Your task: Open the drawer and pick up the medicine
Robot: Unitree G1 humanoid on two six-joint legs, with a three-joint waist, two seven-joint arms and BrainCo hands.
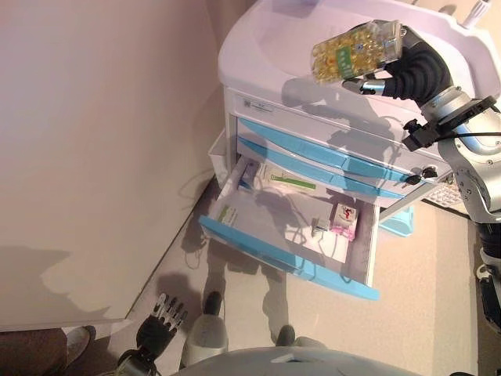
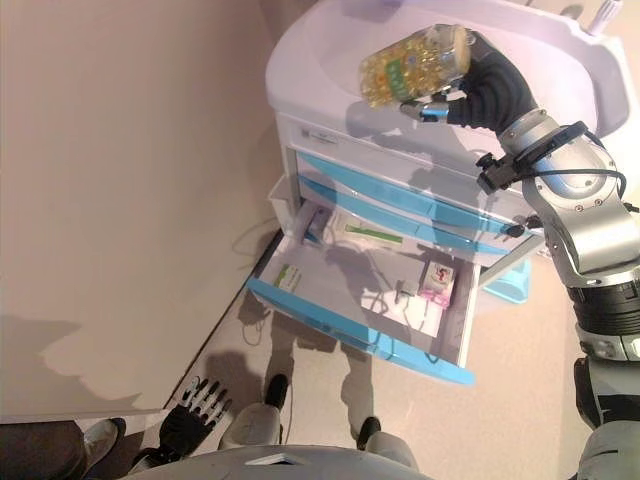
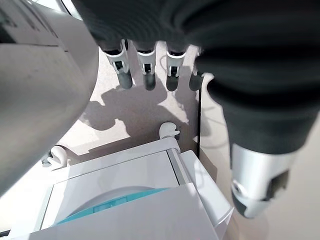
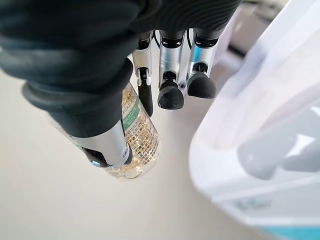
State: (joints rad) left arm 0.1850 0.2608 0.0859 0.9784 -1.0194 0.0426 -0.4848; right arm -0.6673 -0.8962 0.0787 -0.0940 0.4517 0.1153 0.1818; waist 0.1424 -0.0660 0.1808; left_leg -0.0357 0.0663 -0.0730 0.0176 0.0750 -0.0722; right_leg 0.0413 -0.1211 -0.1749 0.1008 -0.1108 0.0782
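Note:
My right hand [image 1: 411, 70] is shut on a clear medicine bottle [image 1: 356, 51] full of yellow capsules and holds it on its side above the white cart top [image 1: 266, 47]. The right wrist view shows the bottle [image 4: 140, 137] pinched between thumb and fingers [image 4: 170, 92]. The white and blue cart's lower drawer [image 1: 290, 227] is pulled open; it holds a pink box [image 1: 344, 220], a green-and-white box [image 1: 290, 182] and another small box [image 1: 228, 214]. My left hand [image 1: 160, 325] hangs low near the floor, fingers straight and empty, as the left wrist view [image 3: 145, 75] shows.
A beige wall [image 1: 102, 157] stands left of the cart. Two shut blue-fronted drawers [image 1: 313, 153] sit above the open one. A light blue bin [image 1: 399, 222] stands on the floor at the cart's right. A person's shoe [image 1: 78, 341] shows at the lower left.

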